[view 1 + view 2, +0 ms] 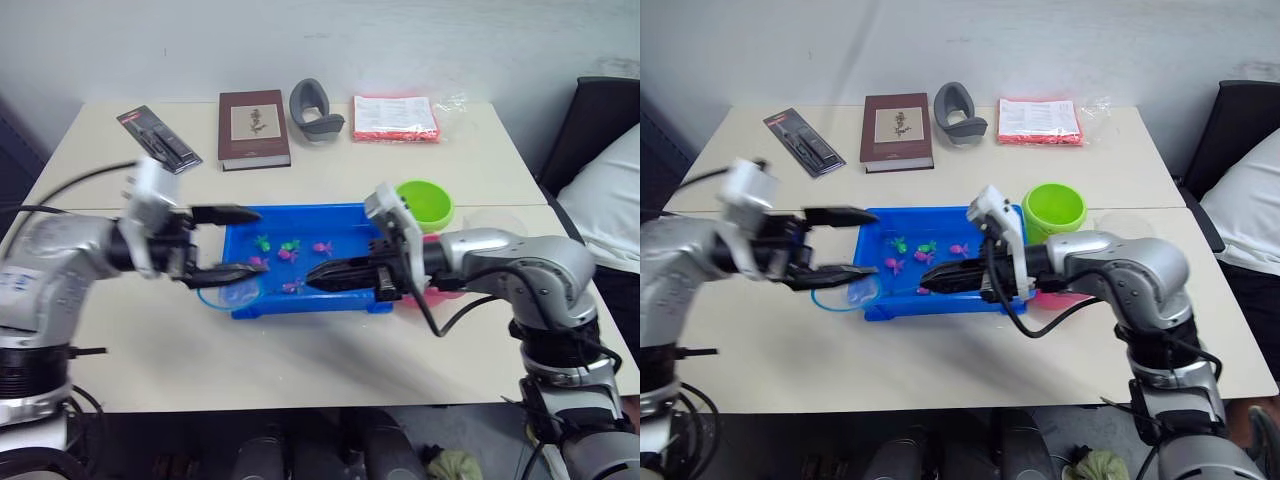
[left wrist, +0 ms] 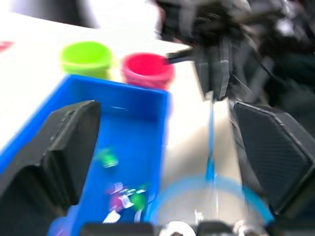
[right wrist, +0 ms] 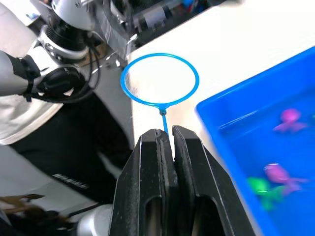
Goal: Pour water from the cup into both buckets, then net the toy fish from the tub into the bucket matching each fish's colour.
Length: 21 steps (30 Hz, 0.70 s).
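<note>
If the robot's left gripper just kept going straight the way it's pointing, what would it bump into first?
Probably the right gripper. The left gripper is open and points across the near part of the tub, its fingers either side of the net, whose handle the right gripper holds. Depth is hard to judge, so it might pass just over it.

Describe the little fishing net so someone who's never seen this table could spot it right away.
Start at the shallow bright blue plastic tub in the middle of the pale table. Beside the tub's near corner on the robot's left, a small round hoop net hangs over the tabletop, its thin handle pinched in the right gripper. Its light blue rim and pale see-through mesh set it apart from the solid blue tub.
</note>
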Each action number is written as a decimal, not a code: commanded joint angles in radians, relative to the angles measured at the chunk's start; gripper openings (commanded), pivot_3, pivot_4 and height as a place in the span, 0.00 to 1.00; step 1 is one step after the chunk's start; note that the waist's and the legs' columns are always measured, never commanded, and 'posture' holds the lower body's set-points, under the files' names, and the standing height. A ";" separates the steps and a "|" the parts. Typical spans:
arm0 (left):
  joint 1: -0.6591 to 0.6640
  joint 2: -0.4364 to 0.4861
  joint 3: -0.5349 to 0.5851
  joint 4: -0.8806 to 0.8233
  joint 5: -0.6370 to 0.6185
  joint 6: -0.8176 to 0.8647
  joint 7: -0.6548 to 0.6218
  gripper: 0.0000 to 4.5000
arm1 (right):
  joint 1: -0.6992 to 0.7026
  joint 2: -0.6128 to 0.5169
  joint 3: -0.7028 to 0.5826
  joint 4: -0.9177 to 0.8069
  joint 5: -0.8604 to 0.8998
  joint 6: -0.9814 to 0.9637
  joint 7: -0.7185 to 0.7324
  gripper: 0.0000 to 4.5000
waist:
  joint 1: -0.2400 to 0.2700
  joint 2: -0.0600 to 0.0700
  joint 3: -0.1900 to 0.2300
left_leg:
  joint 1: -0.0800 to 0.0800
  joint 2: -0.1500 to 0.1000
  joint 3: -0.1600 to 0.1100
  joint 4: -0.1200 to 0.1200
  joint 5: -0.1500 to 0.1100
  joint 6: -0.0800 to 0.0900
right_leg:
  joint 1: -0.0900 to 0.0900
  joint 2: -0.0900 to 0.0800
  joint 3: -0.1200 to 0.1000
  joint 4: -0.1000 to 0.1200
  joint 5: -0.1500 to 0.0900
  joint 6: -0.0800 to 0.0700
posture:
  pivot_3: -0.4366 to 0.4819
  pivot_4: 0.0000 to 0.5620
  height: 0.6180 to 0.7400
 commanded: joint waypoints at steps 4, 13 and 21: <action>0.054 0.087 0.150 0.098 0.036 -0.066 0.015 0.98 | 0.047 -0.117 -0.063 -0.018 -0.019 -0.031 0.029 0.00 | 0.002 0.000 0.000 | 0.000 -0.001 0.000 0.000 0.000 0.000 | 0.000 0.000 0.000 0.000 0.000 0.000 | 0.48 0.27 1.00; 0.330 0.061 0.093 0.125 0.276 -0.405 0.002 0.98 | 0.027 -0.247 0.048 0.108 -0.284 -0.192 0.047 0.00 | 0.000 0.000 0.000 | 0.001 0.000 0.002 -0.001 -0.001 -0.001 | 0.000 0.000 0.001 -0.003 0.000 -0.001 | 0.48 0.27 1.00; 0.357 -0.053 0.071 0.005 0.234 -0.349 0.100 0.98 | -0.050 -0.123 0.109 0.202 -0.317 -0.159 0.044 0.00 | -0.001 0.000 0.000 | 0.001 0.000 0.002 -0.001 -0.001 -0.001 | -0.001 -0.001 0.002 0.000 0.000 -0.001 | 0.48 0.27 1.00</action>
